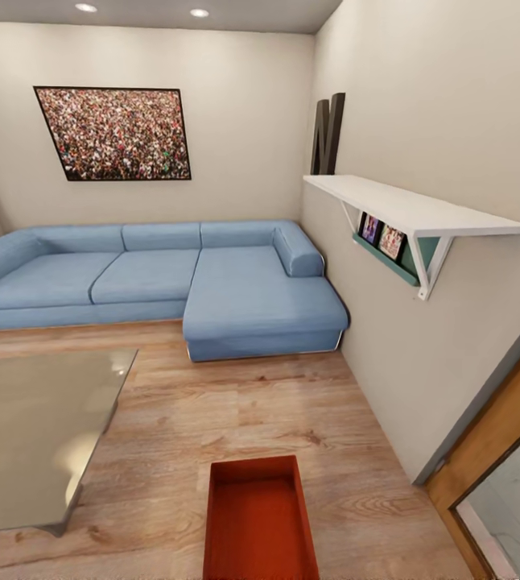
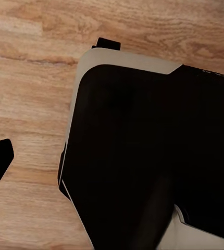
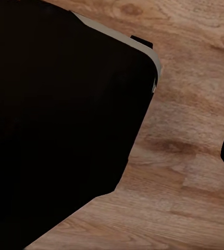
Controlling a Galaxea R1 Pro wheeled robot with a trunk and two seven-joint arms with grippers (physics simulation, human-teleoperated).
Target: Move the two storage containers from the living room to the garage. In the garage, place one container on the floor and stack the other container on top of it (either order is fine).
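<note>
Writing legible anywhere is not seen. One red-orange container (image 1: 260,519), rectangular, low-walled and flat-bottomed, lies on light wood planks (image 1: 236,411), between a glass table (image 1: 35,435) and an orange-wood door (image 1: 493,435), well short of a blue sofa (image 1: 163,274). Whether the grippers are released or clenched cannot be told.

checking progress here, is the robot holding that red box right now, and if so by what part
No. The storage container shows low in the head view over the wood floor, but no gripper shows touching it, and the wrist views give no clear sight of fingers.
</note>
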